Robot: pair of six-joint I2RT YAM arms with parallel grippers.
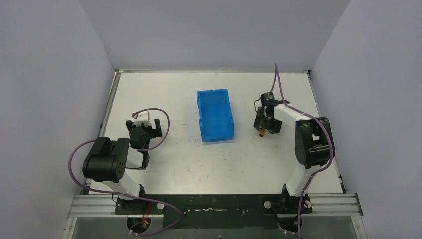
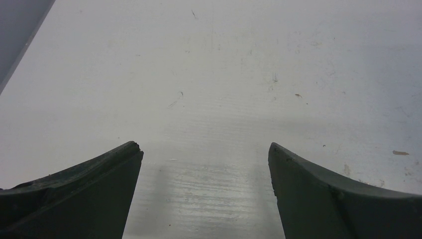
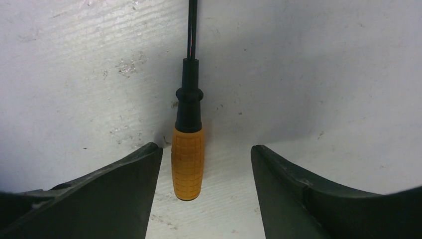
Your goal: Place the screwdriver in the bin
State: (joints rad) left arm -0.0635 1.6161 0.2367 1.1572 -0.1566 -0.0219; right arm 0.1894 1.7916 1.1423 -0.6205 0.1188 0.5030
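The screwdriver (image 3: pixel 187 164) lies flat on the white table, its orange handle towards the camera and its thin black shaft running away out of the top of the right wrist view. My right gripper (image 3: pixel 205 147) is open and straddles the handle: the left finger is almost against it, the right finger well apart from it. From above, the right gripper (image 1: pixel 265 127) is down at the table just right of the blue bin (image 1: pixel 214 93), with the orange handle end (image 1: pixel 262 133) showing below it. The bin looks empty. My left gripper (image 1: pixel 147 130) stands open over bare table (image 2: pixel 204 146).
The bin stands mid-table between the two arms. White walls close in the table at the left, back and right. A purple cable loops beside the left arm (image 1: pixel 161 124).
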